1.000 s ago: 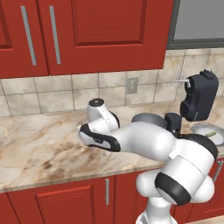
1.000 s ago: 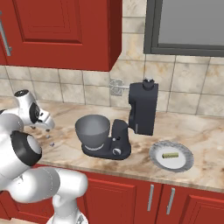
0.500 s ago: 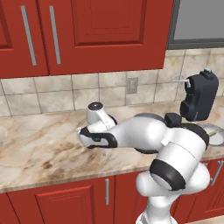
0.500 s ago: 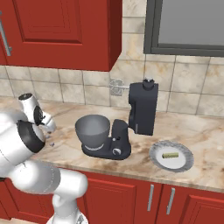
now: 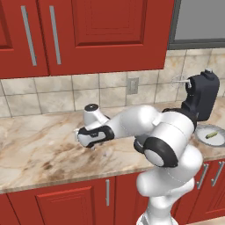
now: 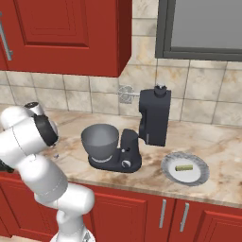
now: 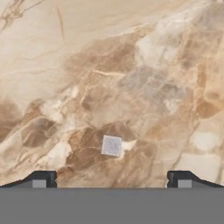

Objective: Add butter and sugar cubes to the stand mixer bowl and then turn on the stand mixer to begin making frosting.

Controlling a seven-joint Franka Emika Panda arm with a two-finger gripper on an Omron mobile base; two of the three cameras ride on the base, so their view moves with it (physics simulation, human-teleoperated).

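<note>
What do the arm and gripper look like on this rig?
The arm is glossy white, built of rounded, bulbous segments with dark charcoal bands at the joints. No loose cables are visible. The gripper ends in two small dark, blocky fingertips.

Brightness: even, moderate, no dim corners in either base view.
Source: soft and diffuse, from above and in front.
Shadows: faint grey patch on the beige marbled stone tabletop (image 7: 52,65) above the small pale grey-white cube (image 7: 111,145); soft shade under the red wooden wall cabinets (image 5: 88,35).
Glare: mild sheen on the white glossy robot arm (image 5: 167,136).
Sharpness: hand view soft, marble veins smeared; base views slightly coarse.
Distortion: none at the edges.
</note>
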